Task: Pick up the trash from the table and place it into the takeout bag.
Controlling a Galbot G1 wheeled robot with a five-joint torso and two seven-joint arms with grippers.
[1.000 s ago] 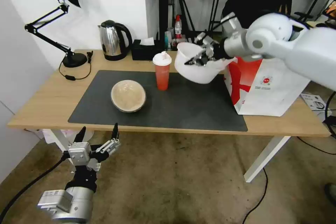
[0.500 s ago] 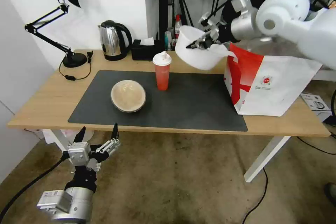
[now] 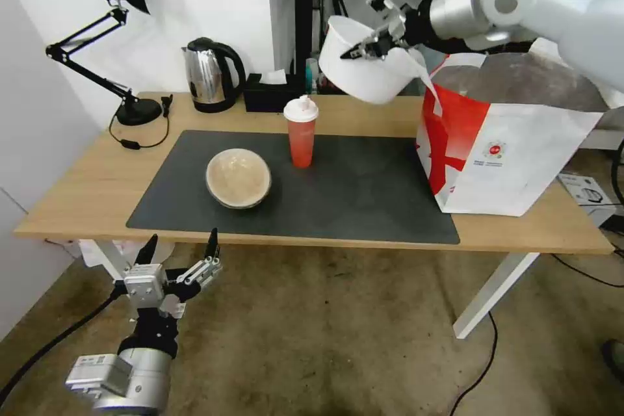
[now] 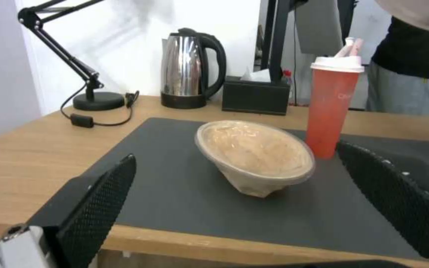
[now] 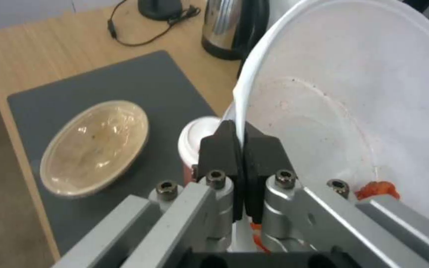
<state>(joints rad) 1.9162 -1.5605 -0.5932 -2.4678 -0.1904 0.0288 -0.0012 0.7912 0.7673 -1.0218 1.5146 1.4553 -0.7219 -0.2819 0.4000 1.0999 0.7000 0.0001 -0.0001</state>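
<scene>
I can't read any text from here. The takeout bag point(image 3: 520, 162) carries a small round red logo point(image 3: 495, 149) with a line of tiny print under it, too small for me to make out. The red-orange cup point(image 4: 331, 108) bears faint, illegible marks.

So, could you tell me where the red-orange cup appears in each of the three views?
Head view: red-orange cup stands on the dark mat, right of the beige bowl.
Left wrist view: cup stands upright just behind the beige bowl.
Right wrist view: its white lid peeks out beside the right gripper.
Shared landmark: the steel kettle.
</scene>
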